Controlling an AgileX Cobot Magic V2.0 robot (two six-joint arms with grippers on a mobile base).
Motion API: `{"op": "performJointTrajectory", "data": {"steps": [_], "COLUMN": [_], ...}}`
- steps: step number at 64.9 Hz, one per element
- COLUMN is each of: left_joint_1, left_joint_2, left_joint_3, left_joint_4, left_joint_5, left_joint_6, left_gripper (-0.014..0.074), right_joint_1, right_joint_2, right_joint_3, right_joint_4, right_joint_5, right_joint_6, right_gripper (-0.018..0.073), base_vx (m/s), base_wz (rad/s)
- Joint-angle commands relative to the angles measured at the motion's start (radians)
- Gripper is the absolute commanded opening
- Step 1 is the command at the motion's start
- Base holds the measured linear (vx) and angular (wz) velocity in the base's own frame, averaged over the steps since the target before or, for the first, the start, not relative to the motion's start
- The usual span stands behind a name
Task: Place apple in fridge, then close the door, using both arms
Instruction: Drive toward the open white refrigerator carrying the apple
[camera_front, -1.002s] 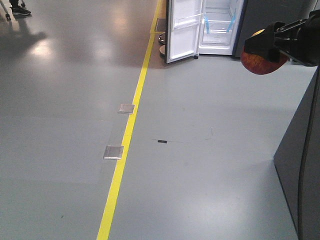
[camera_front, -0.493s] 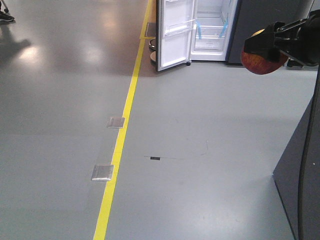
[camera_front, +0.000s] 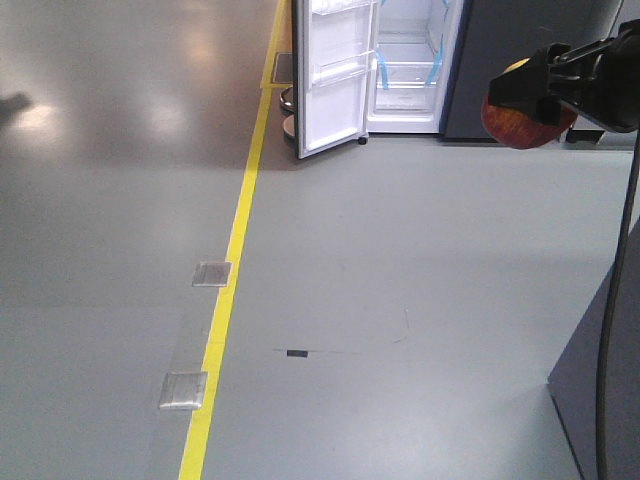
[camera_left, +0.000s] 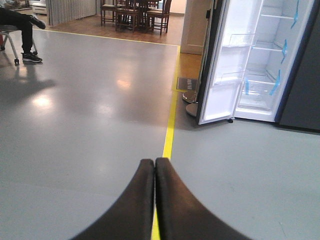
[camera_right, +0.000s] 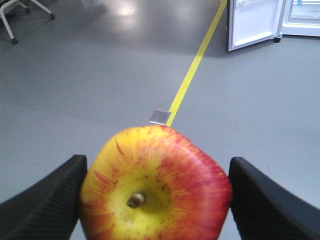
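Observation:
The apple (camera_right: 155, 185), red and yellow with its stem dimple facing the camera, is held in the air by my right gripper (camera_right: 156, 197), which is shut on its two sides. In the front view the apple (camera_front: 515, 128) hangs at the upper right in the right gripper (camera_front: 530, 100). The fridge (camera_front: 410, 60) stands far ahead with its white inside showing. Its door (camera_front: 330, 100) is swung wide open to the left. In the left wrist view my left gripper (camera_left: 154, 162) is shut on nothing, low over the floor, and the fridge (camera_left: 265, 75) and door (camera_left: 225, 75) stand at the upper right.
A yellow floor line (camera_front: 230, 290) runs toward the door, with two metal floor plates (camera_front: 211, 273) beside it. A dark cabinet (camera_front: 600, 340) stands close on the right. A dark grey unit (camera_front: 510, 50) adjoins the fridge. A seated person (camera_left: 20, 25) and wooden chairs (camera_left: 135, 10) are far left.
In the front view the fridge has shifted left and lower and looks larger. The floor plates slid down and left. The apple stays in the right gripper at the same spot.

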Motion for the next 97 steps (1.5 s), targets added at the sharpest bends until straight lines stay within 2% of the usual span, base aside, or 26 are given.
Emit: {"op": "performJointTrajectory", "data": {"steps": [1, 97], "left_joint_1": [-0.005, -0.005], "left_joint_2": [-0.016, -0.016], "left_joint_3": [0.030, 0.030], "left_joint_4": [0.001, 0.001], "left_joint_5": [-0.073, -0.073], "left_joint_6": [-0.003, -0.003], "left_gripper": [-0.0005, -0.0005], "right_joint_1": [-0.003, -0.003], "right_joint_2": [-0.032, -0.032], "right_joint_3": [-0.032, -0.032], "right_joint_4": [0.031, 0.031], "right_joint_5": [-0.060, -0.060], "right_joint_6": [-0.011, -0.011], "right_gripper": [-0.0005, -0.0005], "base_vx": [0.28, 0.25], "base_wz": [-0.06, -0.02]}}
